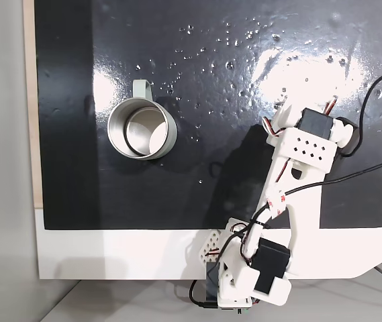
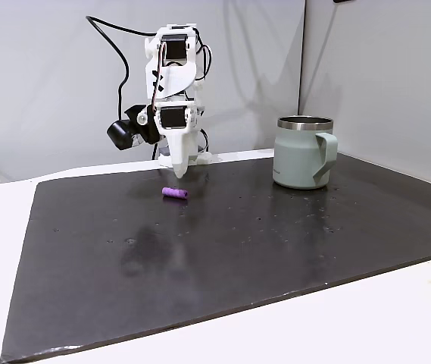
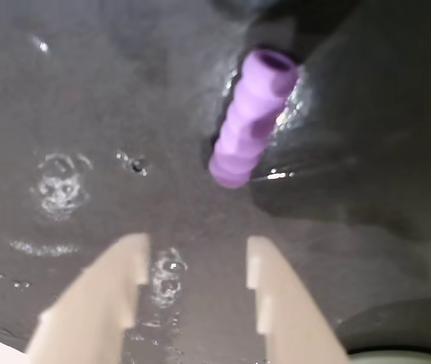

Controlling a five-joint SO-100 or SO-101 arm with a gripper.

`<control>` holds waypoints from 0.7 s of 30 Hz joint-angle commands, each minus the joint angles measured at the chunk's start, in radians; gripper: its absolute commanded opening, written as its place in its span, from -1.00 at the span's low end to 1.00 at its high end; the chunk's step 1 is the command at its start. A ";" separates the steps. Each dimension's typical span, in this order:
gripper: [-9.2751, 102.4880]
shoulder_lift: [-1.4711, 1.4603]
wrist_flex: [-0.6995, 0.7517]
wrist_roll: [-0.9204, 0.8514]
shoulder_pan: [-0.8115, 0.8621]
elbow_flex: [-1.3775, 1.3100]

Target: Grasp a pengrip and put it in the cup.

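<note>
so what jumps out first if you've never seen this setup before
The white arm, folded over the black mat, points its gripper down just behind the small purple pengrip, which lies alone on the mat. In the wrist view the pengrip lies ahead of the two pale fingertips, with an open gap between them and nothing held. The cup stands upright well off to the right in that fixed view, its handle toward the camera.

- 1 purple pengrip (image 2: 174,194), lying on the mat
- 1 metal cup (image 2: 303,152), at 3 o'clock from it in this fixed view
- 1 black mat (image 2: 276,250)
- 1 robot arm (image 2: 171,83)
</note>
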 commanded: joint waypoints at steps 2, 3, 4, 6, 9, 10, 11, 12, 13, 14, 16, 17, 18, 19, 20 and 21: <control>-0.44 0.006 0.023 -0.002 0.032 -0.066; -0.44 0.002 0.023 -0.003 0.038 -0.066; -0.44 -0.005 0.023 -0.005 0.043 -0.066; -0.41 -0.021 0.023 -0.011 0.051 -0.069; -0.37 -0.048 0.025 -0.020 0.055 -0.072; -0.37 -0.054 0.026 -0.020 0.058 -0.072; -0.37 -0.061 0.026 -0.021 0.061 -0.071; -0.37 -0.069 0.026 -0.023 0.063 -0.071; -0.37 -0.078 0.026 -0.026 0.066 -0.071; -0.37 -0.087 0.026 -0.028 0.066 -0.072; -0.37 -0.104 0.025 -0.032 0.066 -0.072; -0.37 -0.114 0.021 -0.032 0.066 -0.072; -0.37 -0.123 0.018 -0.032 0.066 -0.072; -0.37 -0.133 0.015 -0.034 0.061 -0.072; -0.37 -0.143 0.012 -0.035 0.058 -0.071; -0.37 -0.153 0.011 -0.035 0.055 -0.071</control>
